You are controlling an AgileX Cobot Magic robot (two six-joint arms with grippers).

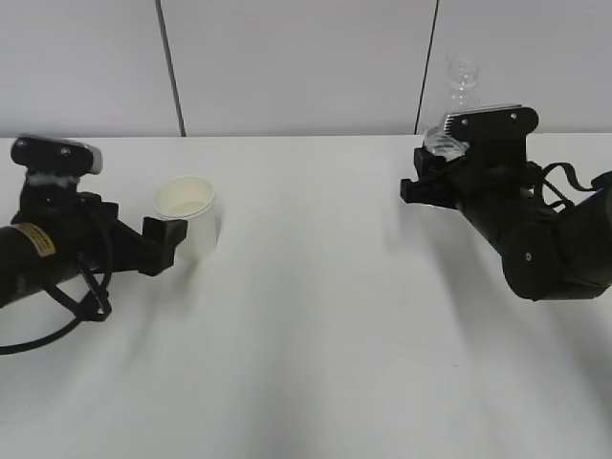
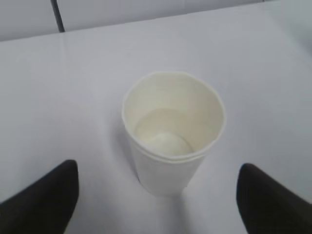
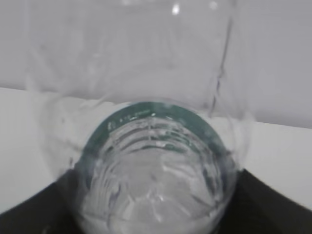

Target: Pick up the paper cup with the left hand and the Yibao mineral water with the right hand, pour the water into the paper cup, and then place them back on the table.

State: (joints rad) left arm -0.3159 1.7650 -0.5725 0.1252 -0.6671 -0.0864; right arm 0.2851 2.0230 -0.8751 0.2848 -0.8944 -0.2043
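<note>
The paper cup (image 1: 188, 215) stands upright on the table (image 1: 316, 316) at the left. In the left wrist view the cup (image 2: 170, 141) shows a cream inside with clear water (image 2: 163, 131) low in it. My left gripper (image 1: 164, 241) is open. Its black fingers (image 2: 46, 202) stand on either side of the cup without touching it, the gripper (image 2: 158, 197) just short of the cup. My right gripper (image 1: 440, 158) is shut on the Yibao mineral water (image 1: 463, 81), whose clear neck rises behind the gripper's black plate. In the right wrist view the bottle's green band (image 3: 146, 113) fills the space at my right gripper (image 3: 156, 204).
A grey panelled wall (image 1: 306, 57) with dark seams runs along the table's far edge. The left arm's black cable (image 1: 57, 325) loops on the tabletop at the front left. White tabletop lies between the two arms.
</note>
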